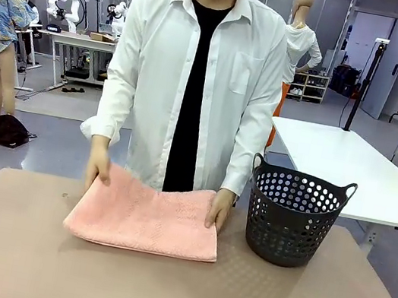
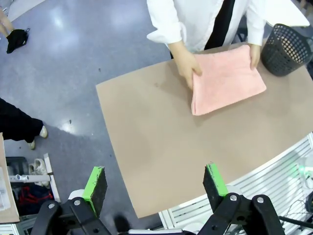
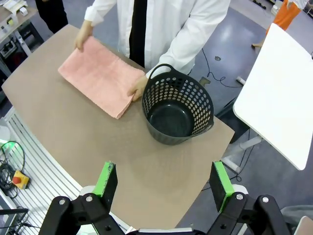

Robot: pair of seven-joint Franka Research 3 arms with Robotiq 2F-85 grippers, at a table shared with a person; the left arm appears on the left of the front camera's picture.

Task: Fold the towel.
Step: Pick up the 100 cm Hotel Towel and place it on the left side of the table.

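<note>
My left tool (image 2: 154, 180) hangs above the near edge of the brown table (image 2: 146, 147), well back from the work. Its two green-padded fingers (image 2: 96, 182) stand wide apart with nothing between them. My right tool (image 3: 164, 177) is the same: fingers spread, gripping nothing, poised over the near edge of the table on the basket's side.

The salmon-pink towel (image 1: 144, 220) rests with only its near part on the table at the far side, directly in front of the person in the white shirt. It is doubled over into a neat rectangle, with its thick folded edge facing me. In my left wrist view the towel (image 2: 227, 78) sits far from my fingers, and in my right wrist view it (image 3: 95, 76) lies beyond and beside the basket.

The person grips both short ends of the towel, lifting its far corners. One hand (image 1: 96, 169) grips the end away from the basket; the other hand (image 1: 219, 208) grips the end next to it.

The dark perforated basket (image 1: 291, 219) stands upright on the table just beside the towel, on my right, and its inside (image 3: 171, 120) holds nothing.
</note>
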